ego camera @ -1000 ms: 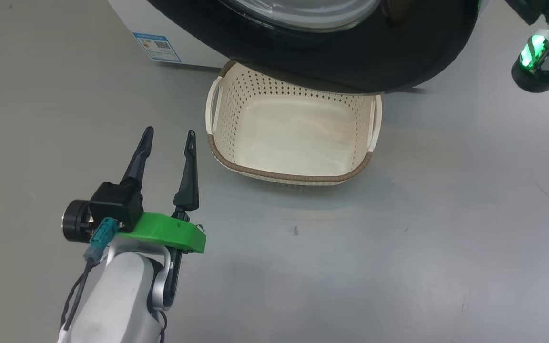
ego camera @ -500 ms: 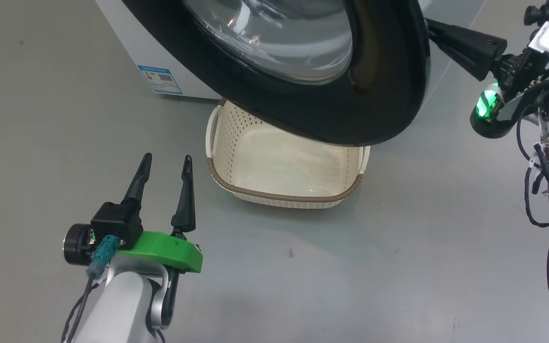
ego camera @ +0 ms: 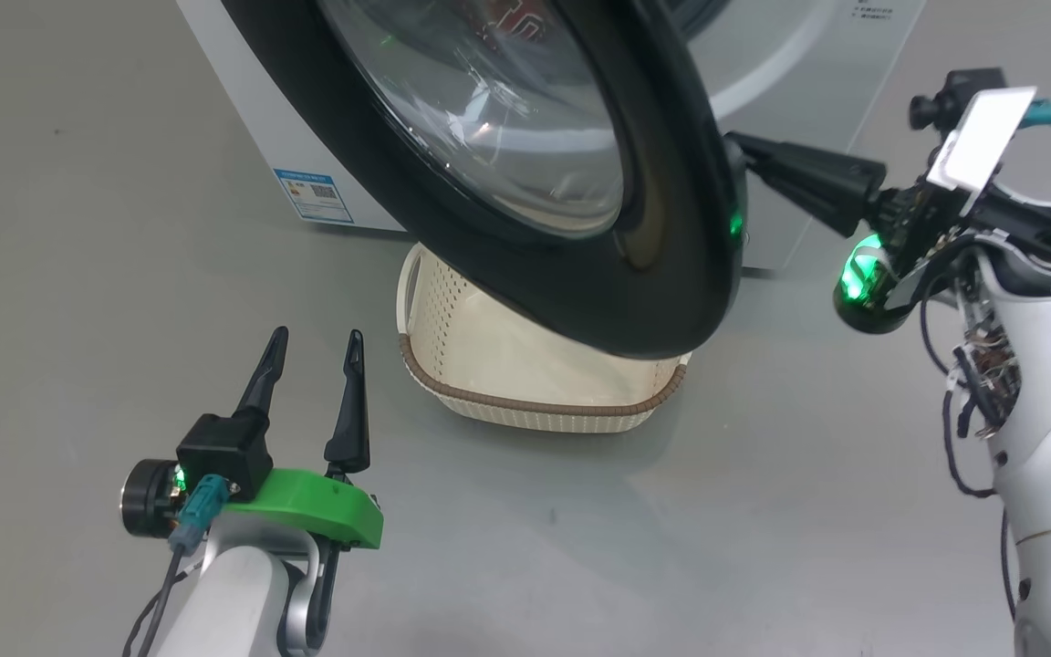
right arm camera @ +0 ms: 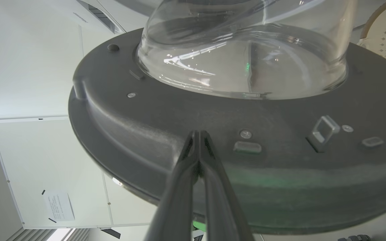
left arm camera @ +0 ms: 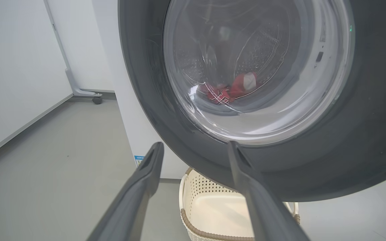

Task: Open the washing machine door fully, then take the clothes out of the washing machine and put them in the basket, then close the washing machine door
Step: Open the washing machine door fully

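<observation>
Right claw (ego camera: 733,144) has its two dark fingers pressed together, nothing between them, and its tips meet the edge of the washing machine door (ego camera: 580,301); from the right wrist the claw (right arm camera: 198,134) lies against the door's (right arm camera: 146,134) grey inner face, just below the bulging glass bowl (whether it truly presses there is hard to tell). That door stands partly swung out from the washing machine (ego camera: 252,137), hanging over the far part of the basket (ego camera: 535,406), which sits on the floor (ego camera: 671,529) before the machine. Left claw (ego camera: 317,336) hovers spread wide above the floor, near the basket's left side and apart from it. Through the glass, the left wrist view shows the clothes (left arm camera: 233,90) lying red in the drum.
</observation>
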Controlling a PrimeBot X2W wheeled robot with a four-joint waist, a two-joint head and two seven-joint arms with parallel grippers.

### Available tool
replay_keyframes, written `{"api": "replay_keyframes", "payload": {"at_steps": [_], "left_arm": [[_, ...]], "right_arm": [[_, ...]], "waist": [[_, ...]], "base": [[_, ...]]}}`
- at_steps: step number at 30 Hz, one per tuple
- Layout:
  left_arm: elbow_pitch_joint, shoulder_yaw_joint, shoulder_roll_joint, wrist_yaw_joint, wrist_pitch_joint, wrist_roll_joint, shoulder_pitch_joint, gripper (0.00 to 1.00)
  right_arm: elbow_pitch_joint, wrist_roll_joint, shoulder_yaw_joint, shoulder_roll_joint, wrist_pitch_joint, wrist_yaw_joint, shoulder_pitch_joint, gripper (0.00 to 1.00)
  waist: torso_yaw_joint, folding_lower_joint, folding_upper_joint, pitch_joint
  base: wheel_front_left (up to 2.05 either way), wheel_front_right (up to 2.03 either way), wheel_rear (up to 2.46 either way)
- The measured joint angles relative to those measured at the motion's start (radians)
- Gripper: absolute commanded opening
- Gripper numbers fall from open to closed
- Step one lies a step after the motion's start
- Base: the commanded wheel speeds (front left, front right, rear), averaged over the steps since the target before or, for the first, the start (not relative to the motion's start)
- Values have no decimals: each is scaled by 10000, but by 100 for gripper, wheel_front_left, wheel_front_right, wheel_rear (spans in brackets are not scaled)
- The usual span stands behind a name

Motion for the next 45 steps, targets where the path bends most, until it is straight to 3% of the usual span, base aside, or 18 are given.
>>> {"api": "replay_keyframes", "payload": {"at_steps": [17, 45], "left_arm": [[150, -4, 13, -161, 0, 88, 408, 100], [186, -291, 33, -261, 0, 82, 544, 100]], "right_arm": [[-688, 88, 819, 775, 232, 94, 1373, 0], [-1532, 828, 2573, 915, -226, 94, 2679, 0]], "waist": [[267, 0, 0, -680], [1095, 0, 0, -1039]], "base": [[0, 0, 0], [0, 0, 0]]}}
